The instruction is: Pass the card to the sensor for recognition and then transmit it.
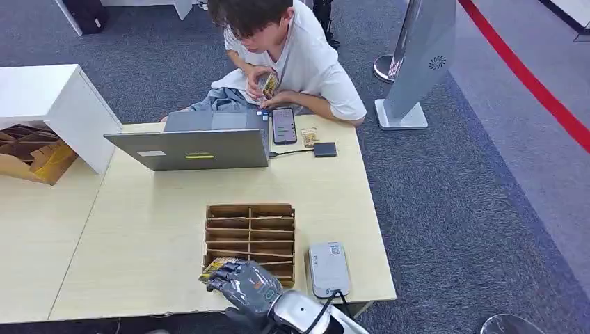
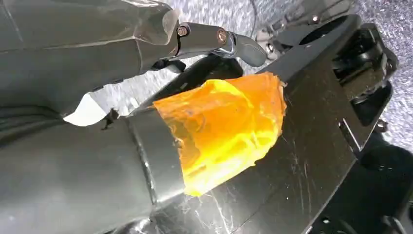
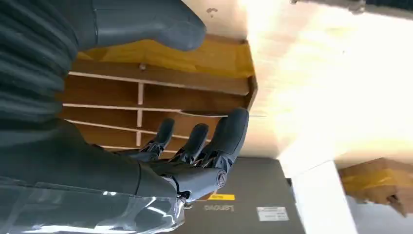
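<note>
A yellow patch shows at the near left corner of the wooden card rack point(image 1: 250, 233) at the table's front. My right hand point(image 1: 245, 284) reaches over the rack's front edge, right at that corner. In the right wrist view the right hand point(image 3: 83, 146) has its fingers point(image 3: 229, 134) spread over the slots, and the thumb hovers above the yellow tape on the rack's front wall without pinching it. The grey-white sensor box point(image 1: 328, 268) lies just right of the rack. My left hand point(image 2: 122, 156), its thumb wrapped in orange tape point(image 2: 224, 126), hangs over the carpet holding nothing.
A person point(image 1: 292, 56) sits at the far side holding cards. In front of them are an open laptop point(image 1: 195, 142), a phone point(image 1: 284, 125) and a small black box point(image 1: 325, 149). A white cabinet point(image 1: 49, 104) and cardboard stand at the left.
</note>
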Controlling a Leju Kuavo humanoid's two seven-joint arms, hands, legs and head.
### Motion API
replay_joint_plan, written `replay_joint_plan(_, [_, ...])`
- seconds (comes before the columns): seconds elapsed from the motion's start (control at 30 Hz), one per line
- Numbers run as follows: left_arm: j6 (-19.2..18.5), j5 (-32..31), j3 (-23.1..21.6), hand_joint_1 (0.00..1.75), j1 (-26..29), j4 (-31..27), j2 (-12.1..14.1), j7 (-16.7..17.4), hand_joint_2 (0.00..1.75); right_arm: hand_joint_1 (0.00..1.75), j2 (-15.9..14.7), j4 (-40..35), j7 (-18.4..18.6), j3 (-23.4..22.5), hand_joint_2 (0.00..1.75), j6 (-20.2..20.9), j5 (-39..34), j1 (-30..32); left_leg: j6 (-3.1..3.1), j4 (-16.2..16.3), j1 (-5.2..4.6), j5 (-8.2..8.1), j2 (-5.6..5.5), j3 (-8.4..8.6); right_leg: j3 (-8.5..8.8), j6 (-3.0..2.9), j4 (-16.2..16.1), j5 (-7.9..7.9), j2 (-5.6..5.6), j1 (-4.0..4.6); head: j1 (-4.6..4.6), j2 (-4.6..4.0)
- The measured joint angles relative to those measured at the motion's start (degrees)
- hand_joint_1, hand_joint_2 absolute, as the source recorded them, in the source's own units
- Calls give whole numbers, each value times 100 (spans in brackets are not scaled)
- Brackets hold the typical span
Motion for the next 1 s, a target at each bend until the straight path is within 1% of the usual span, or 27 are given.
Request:
replay_joint_plan(0.47, [-135, 437, 39, 0, 180, 11, 103, -107, 0, 68, 0, 186, 4, 249, 175, 2, -144, -174, 0, 0, 0, 0, -5, -1, 0, 0, 0, 0, -5, 0, 0, 0])
replay_joint_plan(0.77, [-186, 603, 39, 0, 219, 17, 118, -159, 0, 63, 4, 260, -4, 321, 175, -44, -201, -238, 0, 0, 0, 0, -3, -1, 1, 0, 0, 0, -4, 0, -2, 0])
replay_joint_plan(0.93, [-212, 712, 39, 0, 248, 20, 133, -190, 0, 65, 4, 280, -9, 367, 175, -81, -221, -271, 0, 0, 0, 0, -3, -1, 1, 0, 0, 0, -4, 0, 0, 0])
replay_joint_plan(1.0, [-214, 756, 39, 0, 258, 20, 135, -195, 0, 61, 4, 280, -9, 384, 175, -96, -229, -279, 0, 0, 0, 0, -3, -1, 1, 0, 0, 0, -4, 0, 0, 0])
